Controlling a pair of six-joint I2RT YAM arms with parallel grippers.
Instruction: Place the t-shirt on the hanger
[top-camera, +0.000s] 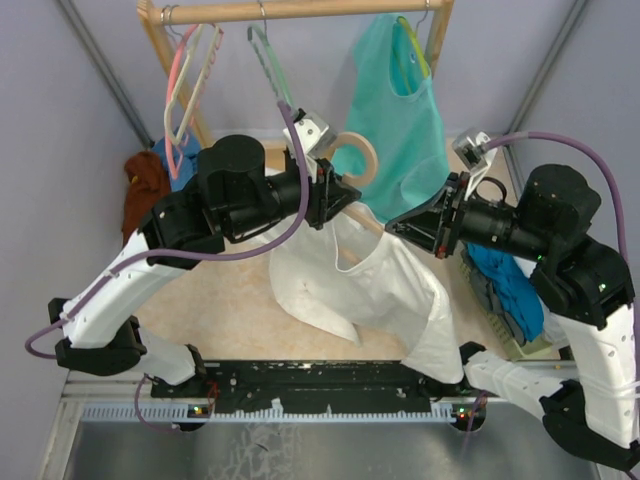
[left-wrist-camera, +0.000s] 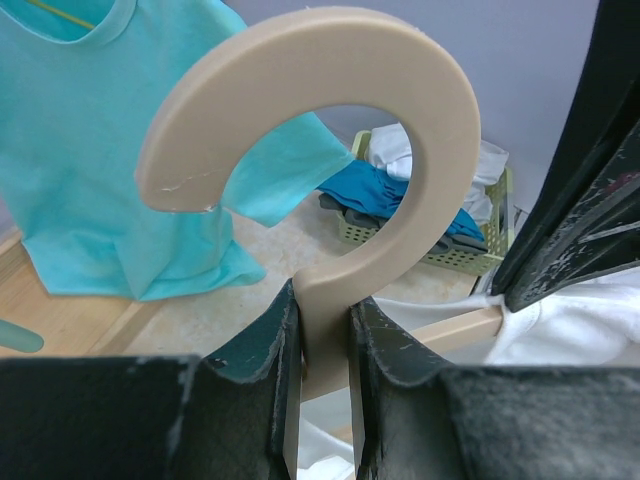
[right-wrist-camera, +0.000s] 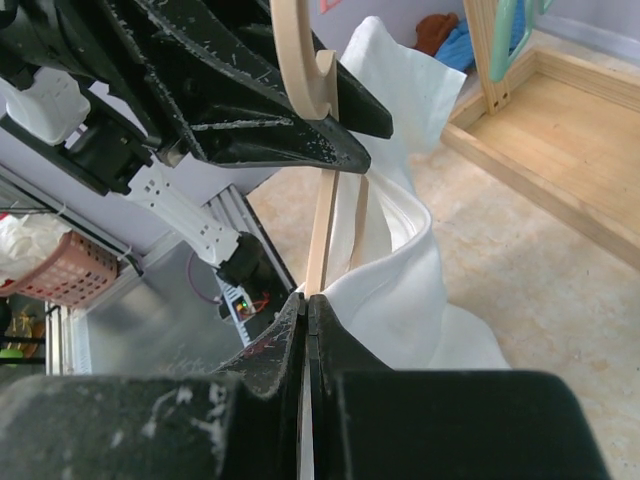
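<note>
Above the beige counter (top-camera: 220, 300), the hanger (top-camera: 355, 158) spans left to right between both robot arms. The left gripper (top-camera: 335, 192) clamps its hook neck, the right gripper (top-camera: 400, 222) pinches the t-shirt's collar at the hanger's right end, and the t-shirt (top-camera: 380, 280) hangs draped beneath.

The top external camera sits above and behind the robot, looking down across the table (top-camera: 220, 300) to the wooden rack (top-camera: 300, 10) at the far side. The left wrist camera looks out past the left gripper (left-wrist-camera: 322, 310), very close to the hanger (left-wrist-camera: 440, 130) hook, toward the teal top (left-wrist-camera: 90, 150) and a basket (left-wrist-camera: 420, 245). The right wrist camera looks along the right gripper (right-wrist-camera: 308, 300) back toward the table's near edge; all three views share the hanger and the t-shirt (right-wrist-camera: 400, 250).
</note>
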